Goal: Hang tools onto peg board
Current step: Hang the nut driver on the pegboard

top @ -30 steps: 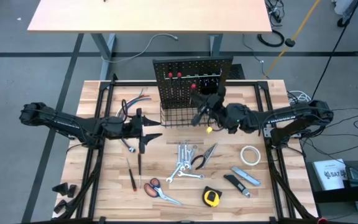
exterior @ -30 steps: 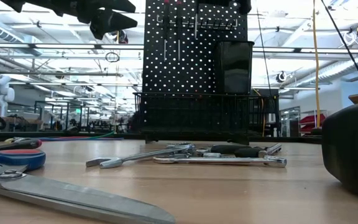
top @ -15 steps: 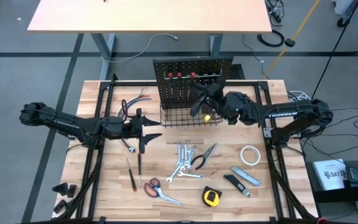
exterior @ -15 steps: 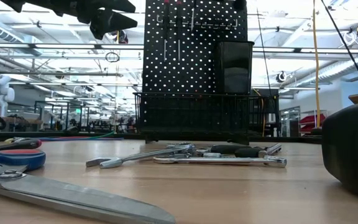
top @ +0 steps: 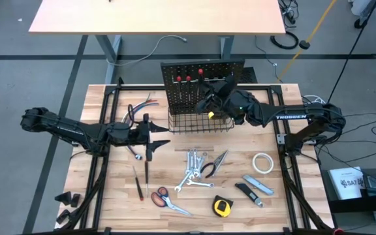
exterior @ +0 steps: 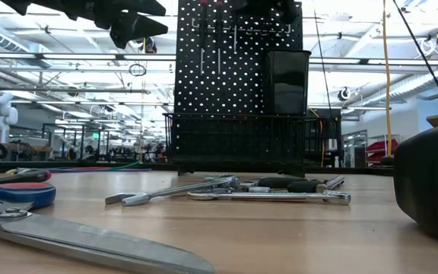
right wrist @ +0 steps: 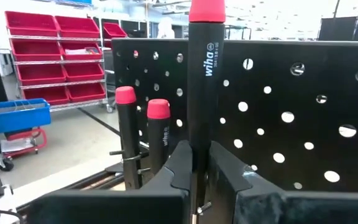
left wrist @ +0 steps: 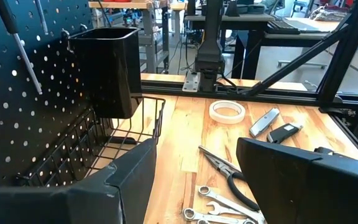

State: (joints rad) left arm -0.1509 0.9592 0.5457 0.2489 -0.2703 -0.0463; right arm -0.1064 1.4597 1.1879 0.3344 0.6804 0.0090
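Now reaching farther over the peg board (top: 201, 81): right claw (top: 212, 98), gripping screwdriver (right wrist: 205, 81) upright; left claw (top: 154, 138) hovering, fingers parted.

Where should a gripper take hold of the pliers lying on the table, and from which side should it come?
Probably from straight above, closing across the two dark handles of the pliers. They lie flat on the table, and the handles are the thickest part. The wrenches lie close beside them, so a sideways approach looks crowded.
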